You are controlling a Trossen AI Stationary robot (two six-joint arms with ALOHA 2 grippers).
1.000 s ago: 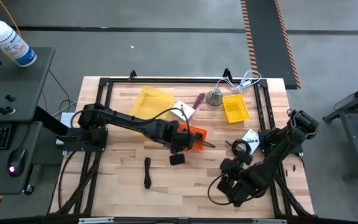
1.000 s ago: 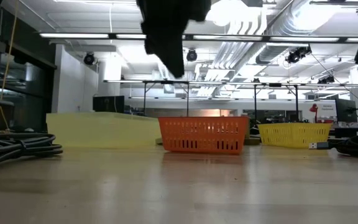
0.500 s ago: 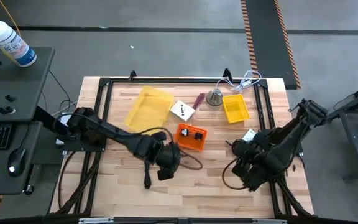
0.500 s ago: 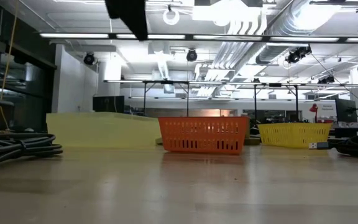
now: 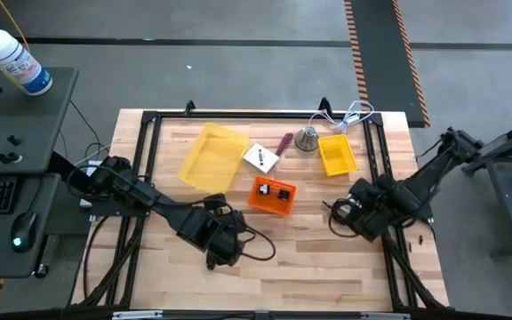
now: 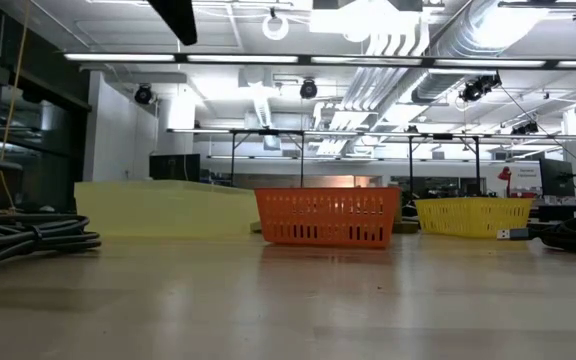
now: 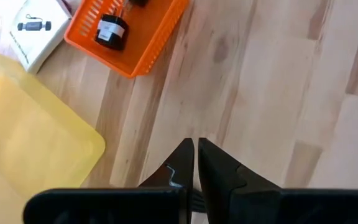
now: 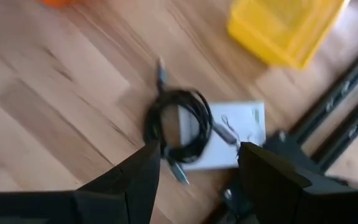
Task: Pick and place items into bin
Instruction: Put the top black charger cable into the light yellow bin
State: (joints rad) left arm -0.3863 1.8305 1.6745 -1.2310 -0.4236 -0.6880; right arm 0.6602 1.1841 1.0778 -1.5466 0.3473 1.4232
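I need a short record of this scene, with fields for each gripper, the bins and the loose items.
left gripper: shut, empty, over bare wood near the table's front
right gripper: open, above coiled black cable lying partly on a white card
orange basket: holds small dark items
yellow bin: at rear right
maroon-handled tool: on table at rear
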